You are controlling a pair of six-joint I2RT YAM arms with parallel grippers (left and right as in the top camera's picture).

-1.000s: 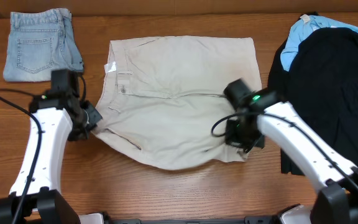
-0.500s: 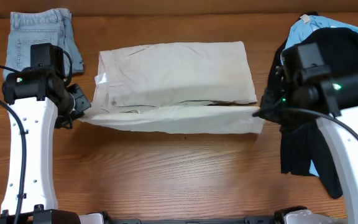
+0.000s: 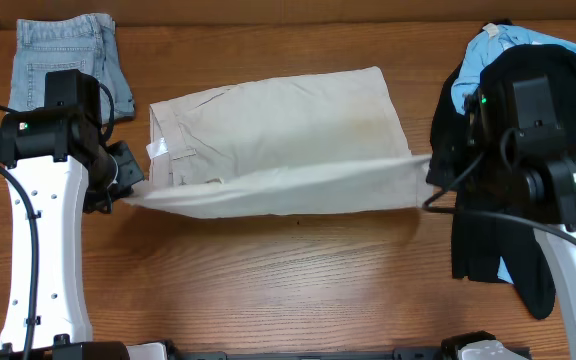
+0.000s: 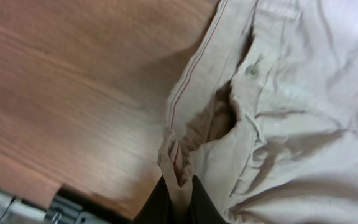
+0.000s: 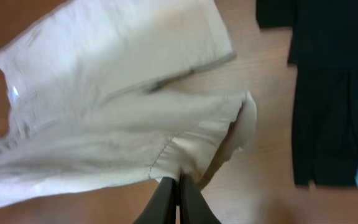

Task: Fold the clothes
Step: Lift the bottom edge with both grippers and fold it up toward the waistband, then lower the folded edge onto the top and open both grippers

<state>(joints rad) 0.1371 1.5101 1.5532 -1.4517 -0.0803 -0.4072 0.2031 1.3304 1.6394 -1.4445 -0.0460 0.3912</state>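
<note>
The brown wooden counter (image 3: 268,290) is spreading out beneath the left claw (image 3: 126,190), with folded pale-blue denim (image 3: 63,55) lying near it on its far side.

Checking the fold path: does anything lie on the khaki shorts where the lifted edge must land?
Nothing visible. The khaki shorts are bare on top; folded jeans and black garment lie off to the sides.

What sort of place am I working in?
Probably a laundry-folding test bench: a wooden tabletop, pale beige khaki shorts stretched mid-fold, folded light-blue denim shorts set aside, and a black garment heap waiting.
</note>
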